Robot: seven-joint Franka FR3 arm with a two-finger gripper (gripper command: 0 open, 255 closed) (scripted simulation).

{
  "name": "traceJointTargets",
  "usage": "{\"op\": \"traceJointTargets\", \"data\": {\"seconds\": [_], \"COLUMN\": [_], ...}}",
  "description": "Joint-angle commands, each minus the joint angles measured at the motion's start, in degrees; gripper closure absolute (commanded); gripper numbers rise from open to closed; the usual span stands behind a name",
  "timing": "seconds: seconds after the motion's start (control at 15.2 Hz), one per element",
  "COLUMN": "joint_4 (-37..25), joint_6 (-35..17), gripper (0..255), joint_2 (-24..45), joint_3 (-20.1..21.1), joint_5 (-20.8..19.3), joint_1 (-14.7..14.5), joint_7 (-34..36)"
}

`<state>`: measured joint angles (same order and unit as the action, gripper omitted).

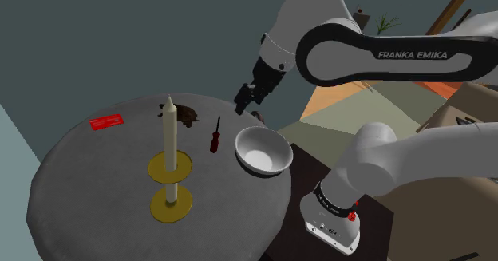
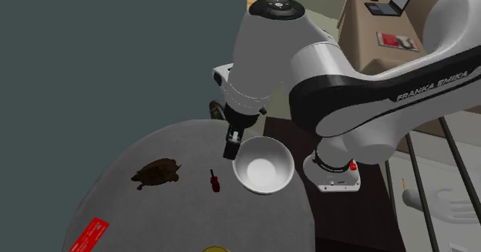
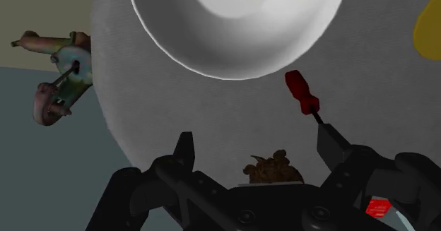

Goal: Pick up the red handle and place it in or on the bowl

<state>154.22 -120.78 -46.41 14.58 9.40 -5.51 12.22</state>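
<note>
On the round grey table, the red-handled screwdriver with its thin black shaft lay flat just beside the white round bowl. It was at about nine o'clock from the bowl in the shoulder view, and the two were not touching. I saw the all-black gripper hover at eleven o'clock from the bowl, its fingers spread wide with nothing between them. A brown turtle figure rested at ten o'clock from the screwdriver. A cream candle on a yellow stand stood at eight o'clock.
</note>
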Motion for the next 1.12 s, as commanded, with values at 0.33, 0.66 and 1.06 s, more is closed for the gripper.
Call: {"op": "traceJointTargets", "data": {"seconds": [0.33,0.66,1.06], "joint_4": [3.96,4.76,5.23], "joint_6": [-20.34,-25.78,-29.62], "gripper": [0,0,0], "joint_2": [9.07,13.27,16.61], "joint_3": [11.26,13.22,14.44], "joint_5": [2.01,1.47,0.77], "joint_1": [-1.11,0.14,1.41], "joint_7": [8.43,9.44,10.0]}}
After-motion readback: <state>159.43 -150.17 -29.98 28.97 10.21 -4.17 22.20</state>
